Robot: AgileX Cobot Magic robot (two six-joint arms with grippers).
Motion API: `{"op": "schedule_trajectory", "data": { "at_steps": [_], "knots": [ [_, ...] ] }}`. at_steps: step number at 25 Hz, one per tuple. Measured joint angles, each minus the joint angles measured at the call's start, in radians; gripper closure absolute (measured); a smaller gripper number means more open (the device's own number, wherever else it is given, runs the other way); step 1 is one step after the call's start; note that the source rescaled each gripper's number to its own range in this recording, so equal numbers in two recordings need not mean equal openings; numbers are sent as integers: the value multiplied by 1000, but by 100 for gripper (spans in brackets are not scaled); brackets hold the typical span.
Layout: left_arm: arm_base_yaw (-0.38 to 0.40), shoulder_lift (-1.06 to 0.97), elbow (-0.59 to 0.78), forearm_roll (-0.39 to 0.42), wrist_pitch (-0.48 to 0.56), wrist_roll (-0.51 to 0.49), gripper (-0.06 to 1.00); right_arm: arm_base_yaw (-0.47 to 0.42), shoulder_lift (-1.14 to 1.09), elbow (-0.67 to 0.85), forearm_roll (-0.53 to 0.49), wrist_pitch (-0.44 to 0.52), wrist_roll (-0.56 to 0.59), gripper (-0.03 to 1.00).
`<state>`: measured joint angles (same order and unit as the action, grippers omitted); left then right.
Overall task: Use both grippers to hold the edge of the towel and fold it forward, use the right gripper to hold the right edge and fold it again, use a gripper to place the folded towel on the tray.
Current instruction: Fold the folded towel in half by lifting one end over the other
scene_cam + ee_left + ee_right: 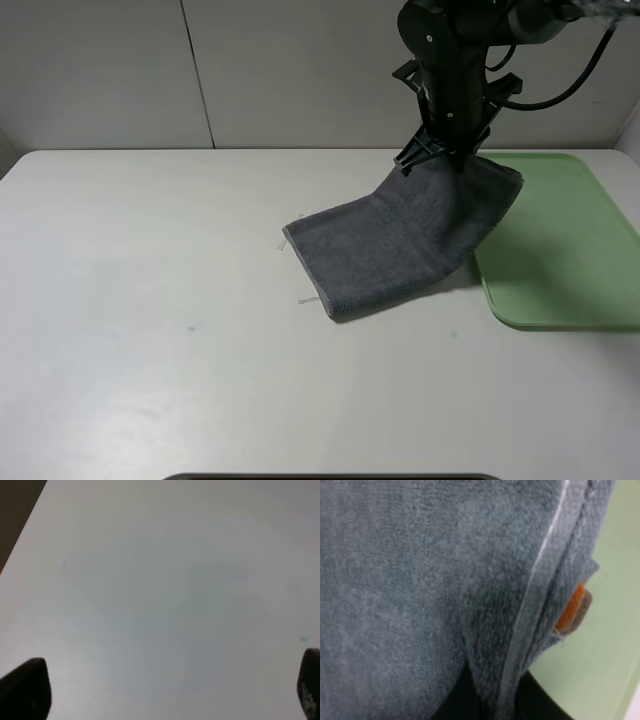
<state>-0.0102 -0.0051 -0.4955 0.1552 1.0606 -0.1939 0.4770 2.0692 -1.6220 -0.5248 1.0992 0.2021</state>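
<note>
The folded grey towel [400, 245] hangs from my right gripper [452, 152], which is shut on its far right edge and lifts that edge above the table. The towel's near left end still rests on the table. Its right corner overlaps the left rim of the green tray [570, 240]. In the right wrist view the towel [420, 580] fills the frame, with an orange tag [572, 607] at its hem and the tray [615, 605] behind it. My left gripper [170, 695] is open over bare table; only its fingertips [25, 687] show. It is out of the exterior high view.
The white table [150, 300] runs wide to the left and front of the towel. The tray lies at the table's right edge. A grey wall stands behind the table.
</note>
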Motion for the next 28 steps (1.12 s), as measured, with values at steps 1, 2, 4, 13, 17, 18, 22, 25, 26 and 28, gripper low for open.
{"op": "schedule_trajectory", "data": {
  "at_steps": [1,2,4,13,17,18,22,25,26,28],
  "knots": [
    [0,0,0,0,0,0,-6,0,0,0,15,2,0,91],
    [0,0,0,0,0,0,-6,0,0,0,32,4,0,91],
    [0,0,0,0,0,0,-6,0,0,0,82,5,0,91],
    [0,0,0,0,0,0,-6,112,0,0,172,7,5,91],
    [0,0,0,0,0,0,-6,180,0,0,191,7,32,91],
    [0,0,0,0,0,0,-6,193,0,0,198,8,37,91],
    [0,0,0,0,0,0,-6,232,0,0,234,8,82,91],
    [0,0,0,0,0,0,-6,248,0,0,274,-8,104,91],
    [0,0,0,0,0,0,-6,247,0,0,292,-18,109,91],
    [0,0,0,0,0,0,-6,247,0,0,322,-42,119,91]
  ]
}}
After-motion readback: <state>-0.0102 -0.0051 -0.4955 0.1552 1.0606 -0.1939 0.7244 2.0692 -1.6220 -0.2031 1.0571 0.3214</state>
